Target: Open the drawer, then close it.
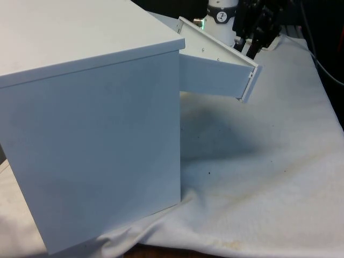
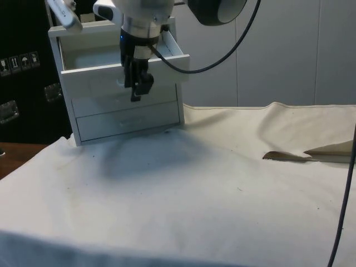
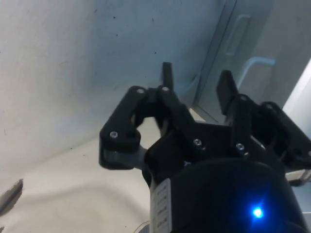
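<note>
Top drawer [image 2: 119, 58] of the white chest [image 2: 125, 105] pulled well out at the bench's [image 2: 222, 183] far end; inside looks bare as far as visible. Claw [image 2: 138, 89] spread, pinching nothing, hanging just before the drawer front. Best to press flat and square against that front, pushing straight in to shut without skewing.

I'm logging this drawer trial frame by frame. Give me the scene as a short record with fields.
furniture: white chest of drawers on the white cloth
top drawer: pulled out, inside looks empty in the side view
lower drawers: shut
gripper: in front of the top drawer's front panel, fingers apart, holding nothing
handle: a lower drawer's handle beyond the fingertips in the wrist view
task stage: drawer open, not yet closed
</note>
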You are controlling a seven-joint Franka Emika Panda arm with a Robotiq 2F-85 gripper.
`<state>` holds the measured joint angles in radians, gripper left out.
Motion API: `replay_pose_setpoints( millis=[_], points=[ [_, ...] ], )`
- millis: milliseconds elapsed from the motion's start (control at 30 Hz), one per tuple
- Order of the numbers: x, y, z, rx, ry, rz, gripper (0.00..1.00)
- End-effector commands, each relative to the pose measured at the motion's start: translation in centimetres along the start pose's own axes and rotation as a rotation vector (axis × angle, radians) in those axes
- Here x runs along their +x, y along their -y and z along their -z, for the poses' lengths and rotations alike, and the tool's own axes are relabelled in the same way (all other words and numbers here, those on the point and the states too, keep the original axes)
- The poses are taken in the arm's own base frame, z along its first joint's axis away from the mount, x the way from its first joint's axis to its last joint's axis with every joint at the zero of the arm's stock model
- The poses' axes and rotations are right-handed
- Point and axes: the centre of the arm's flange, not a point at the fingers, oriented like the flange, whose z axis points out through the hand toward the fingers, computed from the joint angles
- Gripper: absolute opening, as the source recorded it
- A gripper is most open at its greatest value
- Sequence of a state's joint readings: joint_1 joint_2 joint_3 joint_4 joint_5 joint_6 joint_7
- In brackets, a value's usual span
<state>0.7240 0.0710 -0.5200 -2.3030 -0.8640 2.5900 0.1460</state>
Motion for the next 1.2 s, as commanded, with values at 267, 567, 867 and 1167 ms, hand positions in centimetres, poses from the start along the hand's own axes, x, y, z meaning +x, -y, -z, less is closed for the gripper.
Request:
replay_pose_setpoints(
  millis=[267,567,867,1167],
  points=[
    [-0.2,-0.6,0.1,-0.007,0.001,0.002,0.00],
    [-1.3,-3.0,0.3,-0.024,0.020,0.008,0.00],
    [-1.9,-4.7,0.0,-0.038,0.033,0.013,0.00],
    [-1.4,-5.1,-0.6,-0.046,0.042,0.007,0.00]
  ],
)
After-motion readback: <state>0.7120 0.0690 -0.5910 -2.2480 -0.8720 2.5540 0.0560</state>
